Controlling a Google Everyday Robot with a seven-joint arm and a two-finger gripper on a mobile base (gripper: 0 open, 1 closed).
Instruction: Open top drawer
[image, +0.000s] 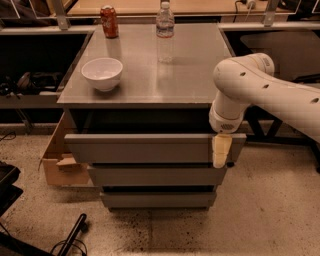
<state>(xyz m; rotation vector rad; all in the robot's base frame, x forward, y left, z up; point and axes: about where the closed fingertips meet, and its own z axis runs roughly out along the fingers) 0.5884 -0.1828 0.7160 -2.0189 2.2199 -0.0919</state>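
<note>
The gripper (221, 152) points straight down against the right end of the top drawer (145, 148), at its upper edge; it is open and does not clamp that edge. Above it the arm (280, 92) bends at a joint, then runs off to the right. The drawer is part open, long axis left to right, front facing the camera. Up and left of the gripper sit a bowl (102, 73), a can (109, 21) and a bottle (165, 30).

Pincer (221, 150) at front of top drawer (140, 148)
</note>
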